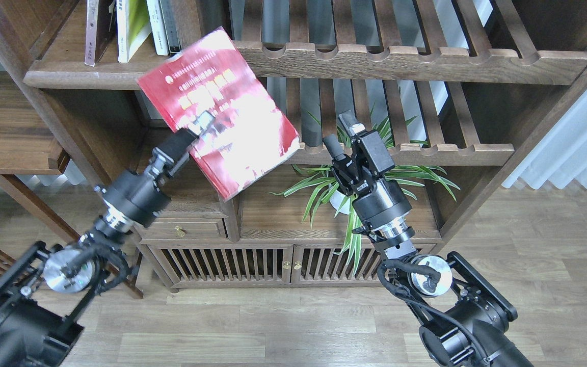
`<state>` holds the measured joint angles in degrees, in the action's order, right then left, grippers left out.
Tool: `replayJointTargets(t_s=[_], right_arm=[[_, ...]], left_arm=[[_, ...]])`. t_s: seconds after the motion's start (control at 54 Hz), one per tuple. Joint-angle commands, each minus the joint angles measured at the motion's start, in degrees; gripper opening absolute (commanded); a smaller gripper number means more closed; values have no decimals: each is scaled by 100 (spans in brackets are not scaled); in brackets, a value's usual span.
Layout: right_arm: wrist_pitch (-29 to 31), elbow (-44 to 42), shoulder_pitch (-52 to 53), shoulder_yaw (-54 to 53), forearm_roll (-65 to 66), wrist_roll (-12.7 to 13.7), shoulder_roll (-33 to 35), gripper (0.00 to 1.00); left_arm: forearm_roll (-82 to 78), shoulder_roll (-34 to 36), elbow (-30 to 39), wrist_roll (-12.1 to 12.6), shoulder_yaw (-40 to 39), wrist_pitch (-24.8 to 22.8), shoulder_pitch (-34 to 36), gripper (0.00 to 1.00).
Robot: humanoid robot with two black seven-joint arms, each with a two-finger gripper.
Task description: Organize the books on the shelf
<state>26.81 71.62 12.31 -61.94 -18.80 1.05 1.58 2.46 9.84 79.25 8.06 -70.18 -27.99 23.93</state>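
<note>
Gripping the red book point(232, 109) by its lower left edge alone, the left gripper point(199, 125) has its jaws clamped on the cover, and the book hangs tilted in the air in front of the left part of the shelf point(95, 79) unit. My worry is that a one-sided pinch on a large paperback lets it sag or swivel, and its upper corner looks close to the upright post and the notched rail point(400, 56); a knock there could twist it loose. The right gripper point(342, 133) stands apart, jaws spread and holding nothing, in front of the potted plant point(375, 176) on the cabinet top point(278, 216). Farther back, on the unit's upper left shelf, stand a maroon-spined book point(92, 30), a yellow-green one point(130, 25) and slim volumes point(163, 25).
</note>
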Motion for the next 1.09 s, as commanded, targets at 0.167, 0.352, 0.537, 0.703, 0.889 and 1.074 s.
replayJointTargets(t_s=[0.167,0.352,0.537,0.703,0.889,1.074], right_arm=[[-1,-69,61,6,96,0,0,96],[-1,-87,114,6,105,0,0,96],[-1,-148,184,33,105,0,-9,97],[8,-157,228,68,105,0,-149,97],[61,-122,254,156,113,9,-158,97],[119,-17,202,226,105,9,-158,98]], left_arm=[[0,18,-7,73,-540,-1,718,0],[0,27,-15,327,-891,-1,1017,0],[-9,44,-15,573,-1428,-1,1044,0],[-26,44,-15,811,-1920,-1,1061,0],[-236,106,-15,1171,-2491,-1,1360,0],[-738,264,-15,1189,-2869,-1,1702,0]])
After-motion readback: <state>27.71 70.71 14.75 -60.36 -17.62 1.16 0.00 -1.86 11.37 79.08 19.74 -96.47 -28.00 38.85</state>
